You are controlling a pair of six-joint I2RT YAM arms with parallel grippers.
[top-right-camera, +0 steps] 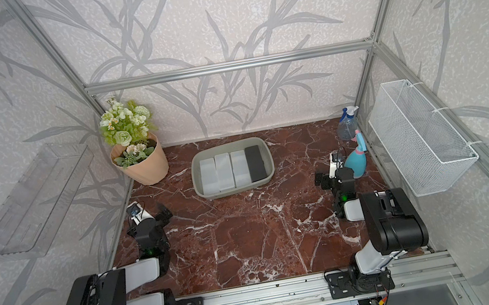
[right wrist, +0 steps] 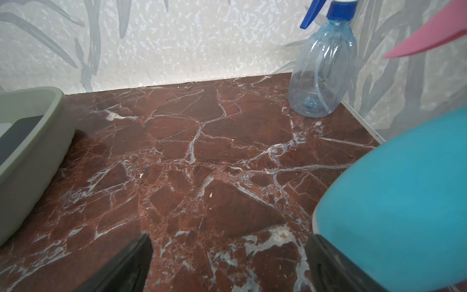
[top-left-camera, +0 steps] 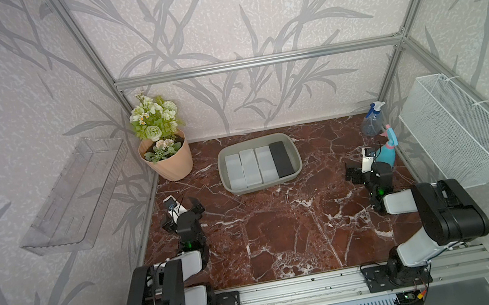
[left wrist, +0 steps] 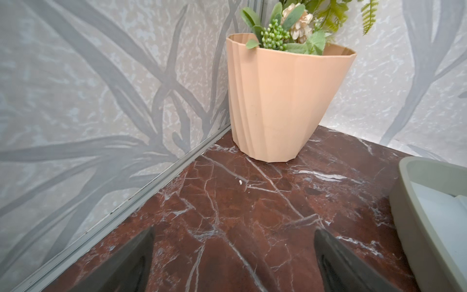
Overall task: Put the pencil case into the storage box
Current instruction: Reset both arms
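Note:
The grey-green storage box (top-left-camera: 222, 167) (top-right-camera: 194, 172) sits at the back middle of the marble table. Four flat pencil cases lie side by side in it: three white ones (top-left-camera: 250, 167) (top-right-camera: 224, 172) and a black one (top-left-camera: 282, 159) (top-right-camera: 255, 163) at the right end. The box's corner also shows in the left wrist view (left wrist: 414, 168) and the right wrist view (right wrist: 32, 99). My left gripper (top-left-camera: 180, 211) (left wrist: 233, 232) hovers open over bare marble, left and in front of the box. My right gripper (top-left-camera: 368, 168) (right wrist: 228, 237) is open and empty, to the right of the box.
A peach flower pot (top-left-camera: 171, 164) (left wrist: 278, 101) stands at the back left. A clear spray bottle (top-left-camera: 372, 122) (right wrist: 321, 75) and a teal one (top-left-camera: 386, 153) (right wrist: 394, 192) stand at the right edge, the teal one close beside my right finger. A clear tray (top-left-camera: 75, 195) and a wire basket (top-left-camera: 457, 127) hang on the side walls.

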